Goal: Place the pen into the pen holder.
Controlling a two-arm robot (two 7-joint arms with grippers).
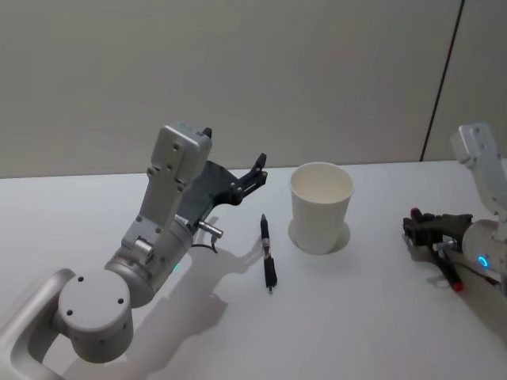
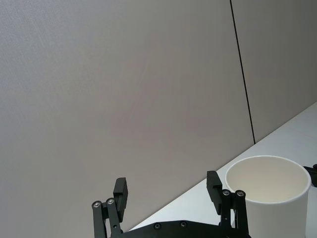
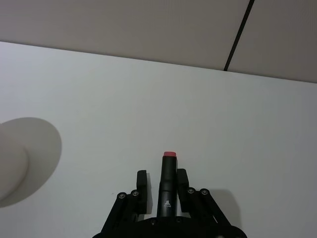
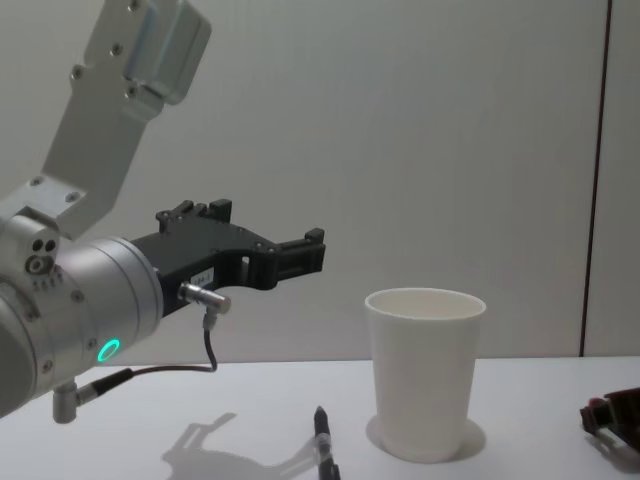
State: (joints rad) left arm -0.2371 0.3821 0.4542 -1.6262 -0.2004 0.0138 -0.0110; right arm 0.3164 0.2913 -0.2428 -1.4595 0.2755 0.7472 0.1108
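Observation:
A black pen [image 1: 268, 253] lies flat on the white table, just left of the pen holder [image 1: 321, 206], an upright white paper cup with nothing showing inside. My left gripper [image 1: 257, 170] hangs open and empty in the air, above the table and left of the cup's rim [image 2: 267, 186]; its fingers [image 2: 119, 193] stand wide apart. From the chest view it [image 4: 300, 255] sits higher than the pen [image 4: 322, 445] and the cup [image 4: 425, 370]. My right gripper [image 3: 162, 177] rests low at the table's right side, still partly open around a second black pen with a red end [image 3: 169, 154].
The white table [image 1: 356, 317] runs to a grey wall behind. A dark vertical seam [image 1: 444, 79] marks the wall at the right. Bare tabletop lies in front of the cup and between it and my right gripper [image 1: 428, 229].

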